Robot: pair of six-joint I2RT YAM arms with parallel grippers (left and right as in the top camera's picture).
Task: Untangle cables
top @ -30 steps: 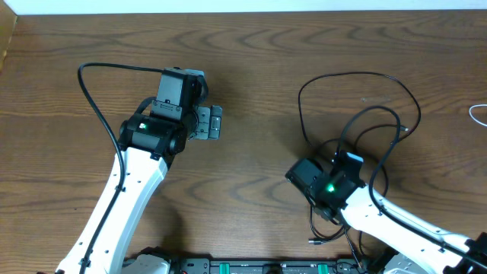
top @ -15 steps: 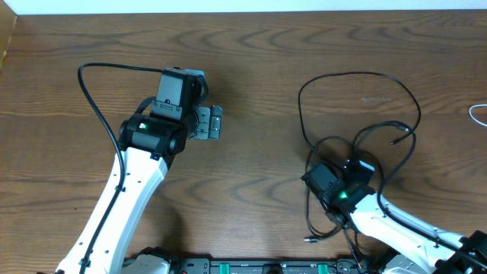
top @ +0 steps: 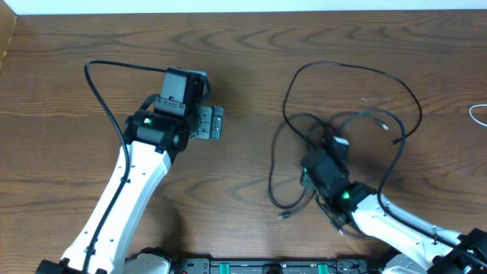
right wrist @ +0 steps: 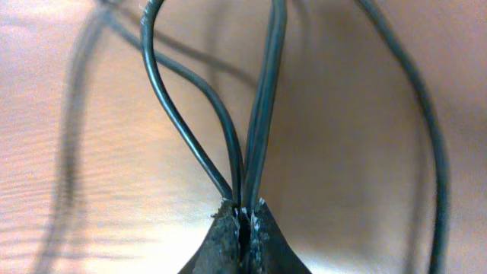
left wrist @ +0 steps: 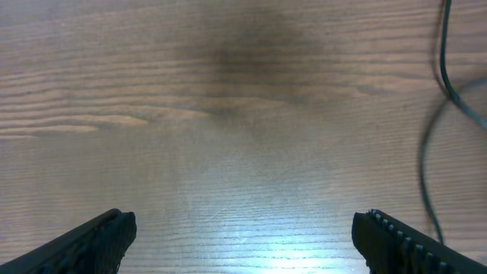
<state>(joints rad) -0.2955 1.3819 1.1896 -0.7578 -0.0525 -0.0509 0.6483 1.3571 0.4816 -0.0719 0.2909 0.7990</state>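
A tangle of thin black cables lies on the right half of the wooden table, with loops reaching back and to the left. My right gripper sits in the middle of the tangle. In the right wrist view it is shut on a bunch of black cable strands that fan out from the fingertips. One plug end lies near the front, another to the right. A white cable shows at the right edge. My left gripper stands open and empty over bare wood, apart from the tangle.
The wooden table runs to a pale back edge. The left arm's own thick black cable loops out to the left. A blurred black cable strand crosses the right side of the left wrist view.
My right gripper has shut on the black strands and moved left and back, dragging the tangle with it; a loop now spreads out to the left. The left arm has barely shifted.
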